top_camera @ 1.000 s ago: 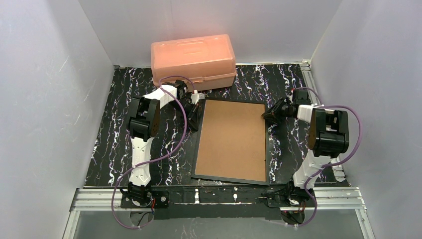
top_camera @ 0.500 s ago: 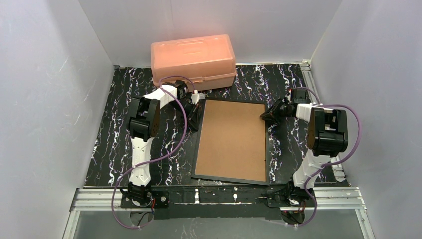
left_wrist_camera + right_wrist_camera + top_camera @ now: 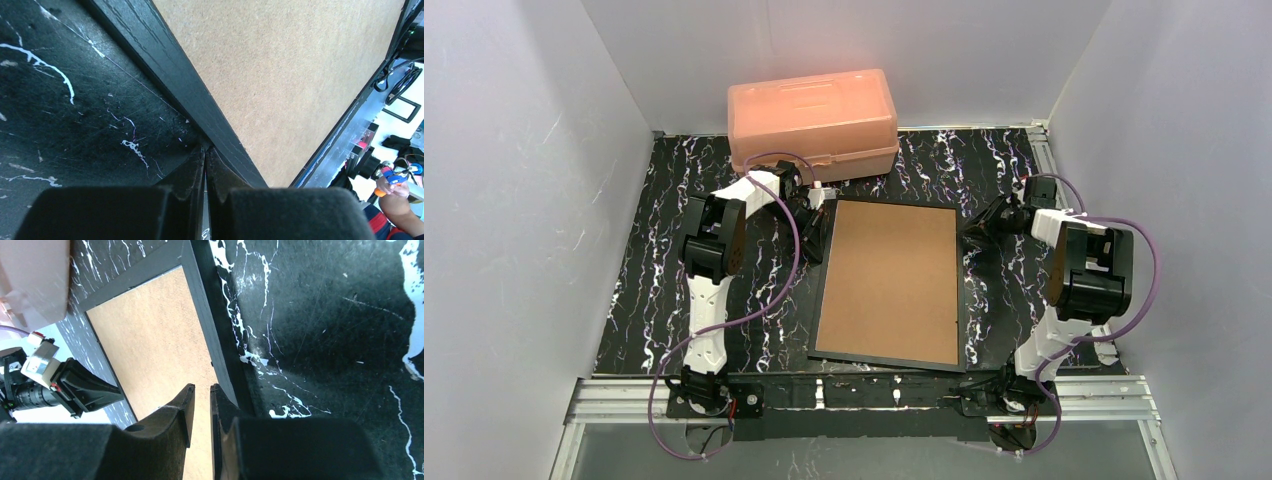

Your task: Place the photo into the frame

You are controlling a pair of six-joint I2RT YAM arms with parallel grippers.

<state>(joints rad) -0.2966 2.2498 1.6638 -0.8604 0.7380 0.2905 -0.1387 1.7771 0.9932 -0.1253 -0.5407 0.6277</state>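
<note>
The frame [image 3: 170, 65] lies face down in the middle of the tabletop [image 3: 644, 290], long side running from 6 to 12 o'clock, with the brown backing board [image 3: 889, 280] seated flat inside its thin black rim. The photo is not in view, and whether it sits under the board cannot be told. The peach box [image 3: 814, 115] stands just beyond the frame at about 11 o'clock. Both arms work at the rim, so the step in hand looks like handling the back of the frame rather than carrying the print. The left claw [image 3: 205, 152] is pinched fully together with nothing between its tips, which rest where the rim's 9 o'clock side meets the tabletop, near the far corner. The right claw [image 3: 201, 390] hangs over the 3 o'clock rim near the far corner, its fingers a narrow slit apart and gripping nothing. The next move probably calls for a fine purchase on a thin, low edge — with the opposite side steadied so the frame does not skate.
</note>
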